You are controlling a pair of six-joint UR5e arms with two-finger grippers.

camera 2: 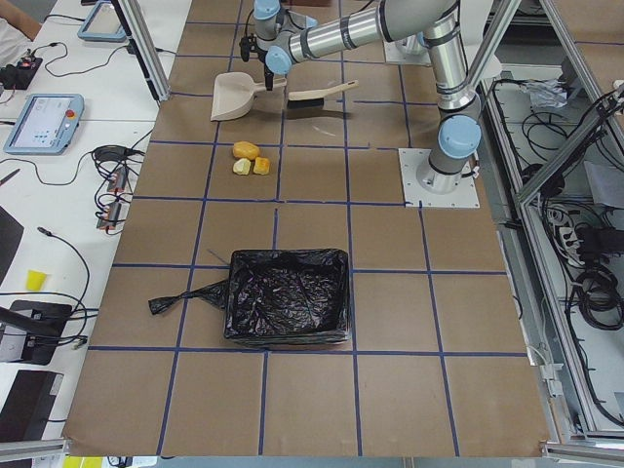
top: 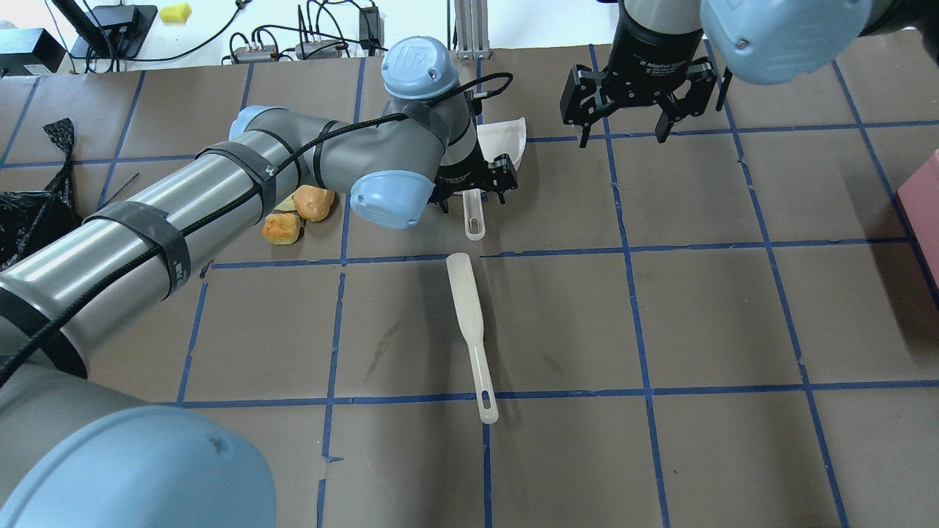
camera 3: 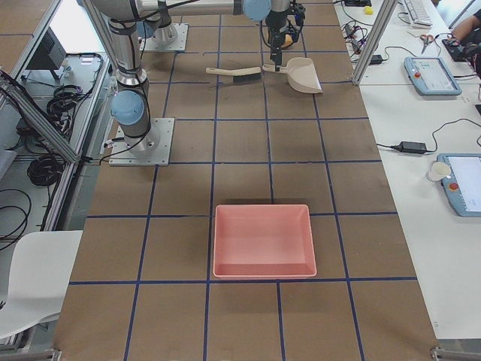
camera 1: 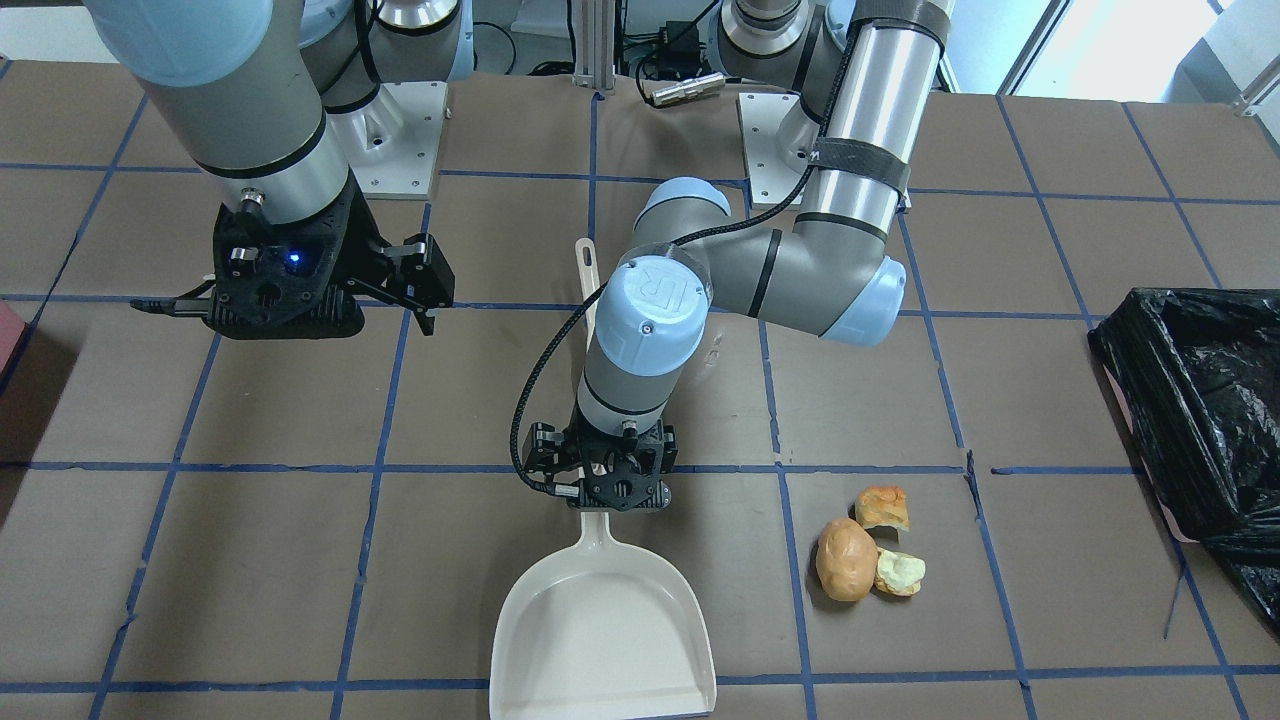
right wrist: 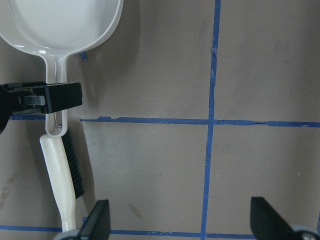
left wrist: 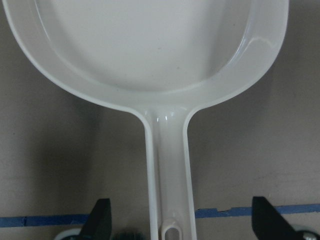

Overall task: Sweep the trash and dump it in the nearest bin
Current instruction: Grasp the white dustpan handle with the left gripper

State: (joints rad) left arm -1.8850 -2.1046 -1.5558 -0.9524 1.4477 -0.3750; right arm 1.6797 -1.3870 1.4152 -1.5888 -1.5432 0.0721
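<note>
The brown tabletop (camera 1: 250,560) carried the black-bagged bin (camera 2: 289,295) near the end on the robot's left, cut off at the frame edge in the front view. A pink tray (camera 3: 263,209) lay toward the opposite end. The cream dustpan (camera 1: 605,630) lay at the operators' edge, about mid-length. The left claw (camera 1: 603,478) hung over its stiff handle, fingers spread to either side and not touching it. That handle looked the sensible place to grip. The brush (top: 469,323) lay in line behind it toward the robot, its bristles barely visible. The right claw (top: 627,128) hung spread and empty nearby. The trash sat between dustpan and bin: a potato-shaped lump (camera 1: 846,560), a bread chunk (camera 1: 882,508) and a pale chunk (camera 1: 900,573). All were probably light, the lump likely to roll and the bread soft. In the overhead view the left arm partly hid them.
</note>
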